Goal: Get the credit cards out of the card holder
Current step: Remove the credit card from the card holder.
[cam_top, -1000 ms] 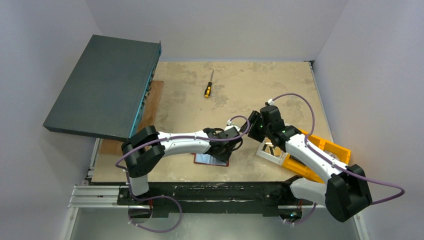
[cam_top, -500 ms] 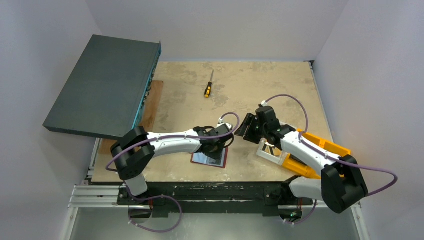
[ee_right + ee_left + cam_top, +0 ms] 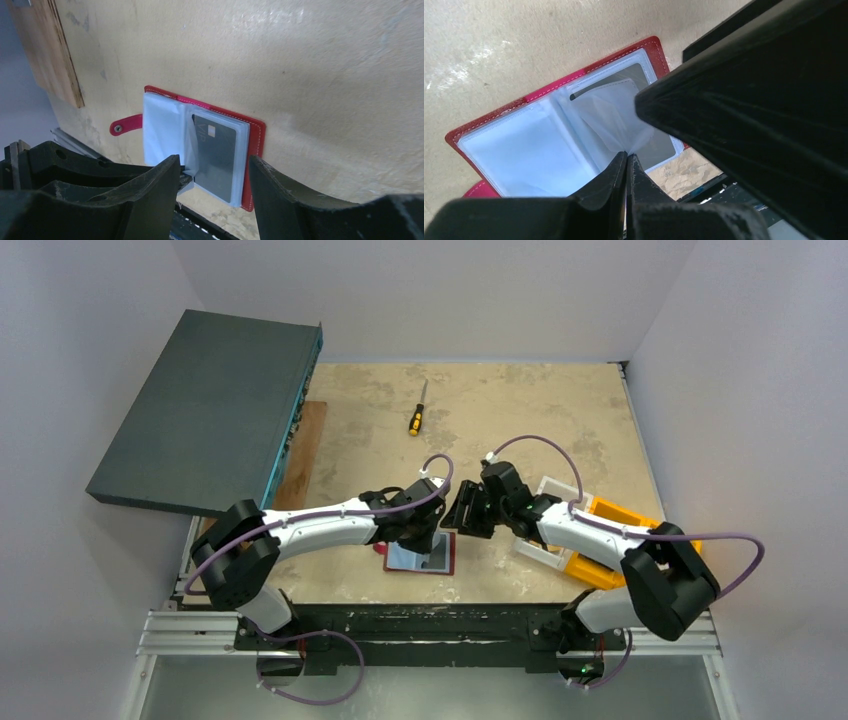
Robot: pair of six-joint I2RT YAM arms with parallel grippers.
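Note:
The dark red card holder (image 3: 410,562) lies open on the table near the front edge, with clear plastic sleeves inside. It also shows in the left wrist view (image 3: 524,155) and in the right wrist view (image 3: 255,145), its side tab (image 3: 125,125) pointing left. A grey card (image 3: 220,145) sits in the right-hand sleeve, also seen in the left wrist view (image 3: 656,147). My left gripper (image 3: 626,156) is shut on the corner of one loose clear sleeve page, also visible from above (image 3: 425,535). My right gripper (image 3: 214,161) is open and empty, hovering just above the holder's right half (image 3: 457,518). No tan-gold card shows.
An orange bin (image 3: 630,540) and a white bin (image 3: 545,548) stand to the right under the right arm. A yellow-handled screwdriver (image 3: 417,417) lies at the back. A dark grey flat box (image 3: 210,410) and a wooden board (image 3: 303,450) are at the left.
My right gripper has moved left from above the bare table between the holder and the bins to just over the holder. My left gripper has shifted left a little, staying at the holder.

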